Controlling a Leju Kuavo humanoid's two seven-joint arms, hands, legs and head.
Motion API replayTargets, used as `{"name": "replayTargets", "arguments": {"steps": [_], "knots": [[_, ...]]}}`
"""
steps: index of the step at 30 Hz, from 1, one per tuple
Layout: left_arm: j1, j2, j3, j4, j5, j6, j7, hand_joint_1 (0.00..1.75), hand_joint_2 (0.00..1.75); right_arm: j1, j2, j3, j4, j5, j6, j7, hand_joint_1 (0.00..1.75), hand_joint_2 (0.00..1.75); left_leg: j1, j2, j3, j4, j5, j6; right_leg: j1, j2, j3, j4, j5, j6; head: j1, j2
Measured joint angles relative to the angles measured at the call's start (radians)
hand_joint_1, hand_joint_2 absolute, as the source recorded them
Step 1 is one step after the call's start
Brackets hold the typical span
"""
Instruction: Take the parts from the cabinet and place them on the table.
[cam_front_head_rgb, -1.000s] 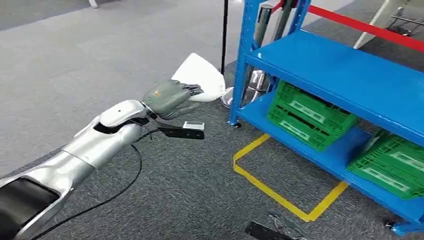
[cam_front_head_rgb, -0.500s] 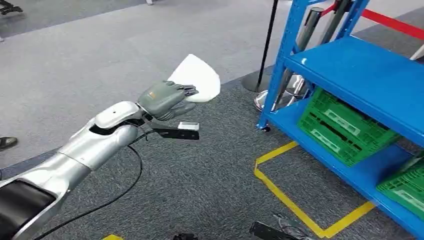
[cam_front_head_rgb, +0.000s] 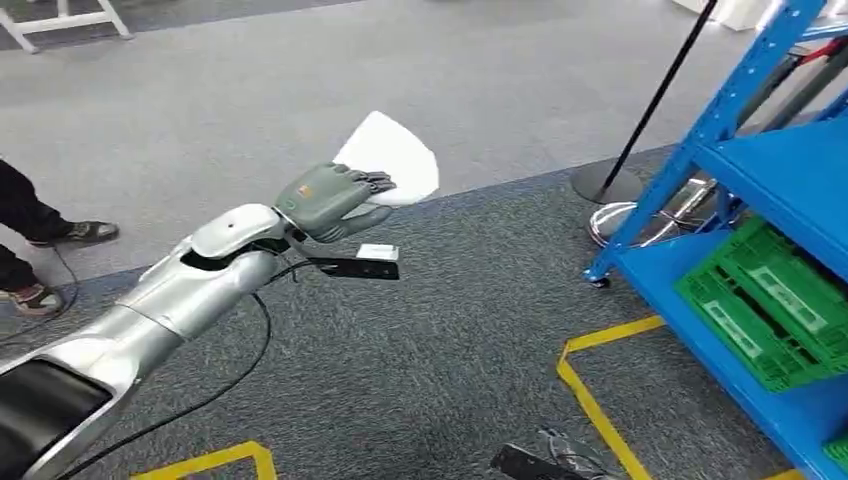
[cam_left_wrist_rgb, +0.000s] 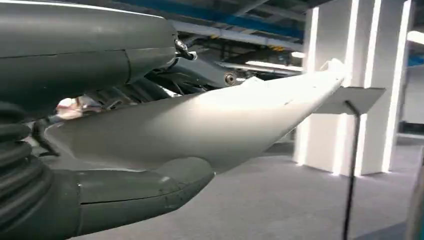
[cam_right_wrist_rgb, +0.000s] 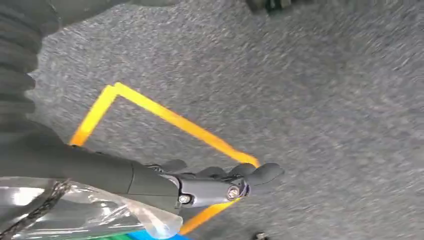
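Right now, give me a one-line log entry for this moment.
left hand: holds white part over carpet | right hand: hangs low, empty | blue cabinet: to the right

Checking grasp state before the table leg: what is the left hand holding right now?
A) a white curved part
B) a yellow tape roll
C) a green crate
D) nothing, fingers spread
A: in the head view the left hand grips a white curved part held out over the grey carpet, and the left wrist view shows the same white part clamped between the thumb and fingers.
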Motion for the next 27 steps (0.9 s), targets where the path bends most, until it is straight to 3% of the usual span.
{"name": "replayTargets", "arguments": {"steps": [2, 3, 4, 5, 7, 8, 9, 10, 11, 13, 14, 15, 17, 18, 19, 20, 23, 24, 25, 26, 27], "knots": [[-0.001, 0.000, 0.000, 0.000, 0.000, -0.001, 0.000, 1.75, 1.75, -0.001, 0.000, 0.000, 0.000, 0.000, 0.000, 0.000, 0.00, 1.75, 0.001, -0.030, 0.001, 0.004, -0.002, -0.003, -0.002, 0.014, 0.054, -0.148, 0.102, -0.004, 0.000, 0.000], [-0.002, -0.002, 0.000, 0.000, 0.000, -0.001, 0.000, 1.75, 1.75, -0.002, -0.001, 0.000, 0.000, 0.000, -0.001, 0.000, 0.00, 1.75, 0.003, -0.042, 0.000, 0.009, -0.004, -0.006, -0.006, 0.055, 0.090, -0.239, 0.149, -0.006, 0.000, 0.000], [-0.003, -0.002, 0.000, 0.000, 0.000, -0.001, 0.000, 1.75, 1.75, -0.002, -0.004, 0.000, 0.000, 0.000, -0.001, 0.000, 0.00, 1.75, 0.000, -0.054, -0.007, 0.014, -0.007, -0.013, -0.014, 0.114, 0.107, -0.267, 0.135, -0.009, -0.001, 0.000], [-0.004, -0.005, -0.001, 0.000, 0.000, -0.002, 0.001, 1.75, 1.75, -0.002, -0.003, 0.000, 0.000, 0.000, -0.002, -0.001, 0.00, 1.75, 0.007, -0.069, -0.018, 0.019, -0.003, -0.019, -0.013, 0.106, 0.117, -0.283, 0.132, -0.006, -0.001, 0.000], [0.000, -0.003, -0.001, 0.000, -0.001, -0.002, 0.001, 1.75, 1.75, -0.001, -0.003, 0.000, 0.000, 0.001, -0.002, -0.003, 0.00, 1.75, 0.016, -0.094, -0.024, 0.011, 0.004, -0.034, -0.004, 0.087, 0.117, -0.280, 0.132, -0.012, 0.001, 0.000], [-0.001, -0.001, -0.001, 0.000, -0.001, -0.002, 0.002, 1.75, 1.75, -0.004, -0.003, 0.000, -0.001, 0.002, -0.003, -0.005, 0.00, 1.75, 0.014, -0.106, -0.025, 0.010, 0.006, -0.042, -0.007, 0.073, 0.121, -0.287, 0.136, -0.018, -0.002, 0.000], [0.000, 0.001, -0.001, 0.000, -0.001, -0.002, 0.002, 1.75, 1.75, -0.007, -0.004, 0.000, -0.002, 0.002, -0.005, -0.006, 0.00, 1.75, 0.012, -0.066, -0.029, 0.019, -0.002, -0.043, -0.012, 0.056, 0.127, -0.294, 0.140, -0.026, -0.001, 0.000], [-0.004, 0.001, -0.001, 0.000, -0.002, -0.002, 0.003, 1.75, 1.75, -0.008, -0.005, 0.000, -0.002, 0.002, -0.007, -0.010, 0.00, 1.75, 0.006, 0.000, -0.042, 0.050, -0.022, -0.049, -0.009, 0.045, 0.132, -0.297, 0.138, -0.033, -0.008, 0.000], [-0.005, 0.000, -0.001, 0.000, 0.000, -0.002, 0.005, 1.75, 1.75, -0.007, -0.005, 0.000, -0.003, 0.003, -0.010, -0.014, 0.00, 1.75, 0.008, 0.034, -0.075, 0.122, -0.061, -0.055, -0.005, 0.028, 0.135, -0.296, 0.136, -0.038, -0.011, 0.000], [0.002, -0.004, -0.004, 0.000, 0.000, -0.003, 0.009, 1.75, 1.75, -0.001, -0.006, 0.000, -0.003, 0.003, -0.016, -0.020, 0.00, 1.75, 0.013, 0.053, -0.151, 0.280, -0.125, -0.061, -0.003, -0.005, 0.139, -0.296, 0.130, -0.041, -0.010, 0.000], [0.008, -0.005, -0.005, 0.000, 0.000, -0.004, 0.011, 1.75, 1.75, 0.001, -0.007, 0.000, -0.003, 0.003, -0.019, -0.022, 0.00, 1.75, 0.016, 0.055, -0.172, 0.321, -0.132, -0.063, -0.003, -0.022, 0.140, -0.295, 0.128, -0.041, -0.011, 0.000], [0.015, -0.005, -0.006, 0.000, -0.001, -0.005, 0.013, 1.75, 1.75, 0.004, -0.008, 0.000, -0.003, 0.003, -0.025, -0.024, 0.00, 1.75, 0.017, 0.056, -0.166, 0.311, -0.116, -0.064, -0.003, -0.035, 0.142, -0.295, 0.126, -0.040, -0.011, 0.000], [0.028, -0.005, -0.006, -0.003, -0.003, -0.005, 0.021, 1.75, 1.75, 0.011, -0.008, 0.000, -0.003, 0.006, -0.037, -0.031, 0.00, 1.75, 0.017, 0.067, -0.093, 0.176, -0.041, -0.060, -0.002, -0.062, 0.150, -0.295, 0.119, -0.036, -0.011, 0.000], [0.034, -0.005, -0.006, -0.011, -0.003, -0.005, 0.027, 1.75, 1.75, 0.016, -0.008, 0.000, -0.003, 0.006, -0.047, -0.038, 0.00, 1.75, 0.013, 0.093, -0.035, 0.073, 0.000, -0.053, -0.002, -0.075, 0.157, -0.295, 0.114, -0.033, -0.011, 0.000], [0.039, -0.005, -0.006, -0.019, -0.005, -0.005, 0.033, 1.75, 1.75, 0.023, -0.008, 0.000, -0.003, 0.006, -0.054, -0.042, 0.00, 1.75, -0.002, 0.143, -0.005, 0.020, -0.010, -0.048, 0.002, -0.086, 0.160, -0.296, 0.110, -0.027, -0.010, 0.000], [0.043, -0.005, -0.007, -0.026, -0.006, -0.005, 0.037, 1.75, 1.75, 0.029, -0.008, 0.000, -0.003, 0.006, -0.062, -0.044, 0.00, 1.75, -0.005, 0.133, -0.005, 0.012, -0.006, -0.035, 0.007, -0.096, 0.159, -0.294, 0.106, -0.020, -0.011, 0.000], [0.071, 0.003, -0.008, -0.045, -0.011, -0.010, 0.045, 1.75, 1.75, 0.045, -0.008, 0.000, -0.004, 0.005, -0.064, -0.048, 0.00, 1.75, -0.010, 0.095, -0.007, 0.011, -0.009, -0.022, 0.005, -0.130, 0.175, -0.303, 0.099, -0.006, -0.011, 0.000], [0.079, 0.005, -0.008, -0.053, -0.013, -0.012, 0.046, 1.75, 1.75, 0.046, -0.008, 0.000, -0.005, 0.005, -0.065, -0.050, 0.00, 1.75, 0.000, 0.082, 0.003, -0.001, -0.004, -0.014, 0.002, -0.128, 0.167, -0.300, 0.088, 0.002, -0.010, 0.000], [0.080, 0.006, -0.008, -0.058, -0.014, -0.014, 0.049, 1.75, 1.75, 0.044, -0.008, 0.000, -0.006, 0.003, -0.065, -0.053, 0.00, 1.75, 0.001, 0.073, 0.005, -0.002, -0.003, -0.013, -0.001, -0.069, 0.162, -0.278, 0.072, 0.005, -0.006, 0.000], [0.077, 0.004, -0.011, -0.058, -0.018, -0.016, 0.052, 1.75, 1.75, 0.043, -0.008, 0.000, -0.006, 0.002, -0.067, -0.053, 0.00, 1.75, 0.002, 0.064, 0.005, -0.002, -0.004, -0.011, -0.001, -0.032, 0.136, -0.224, 0.044, 0.004, -0.003, 0.000], [0.077, 0.003, -0.013, -0.060, -0.021, -0.018, 0.053, 1.75, 1.75, 0.044, -0.009, 0.000, -0.006, 0.001, -0.067, -0.054, 0.00, 1.75, 0.002, 0.052, 0.004, -0.002, -0.003, -0.005, 0.000, -0.017, 0.097, -0.151, 0.013, 0.004, 0.002, 0.000]]}}
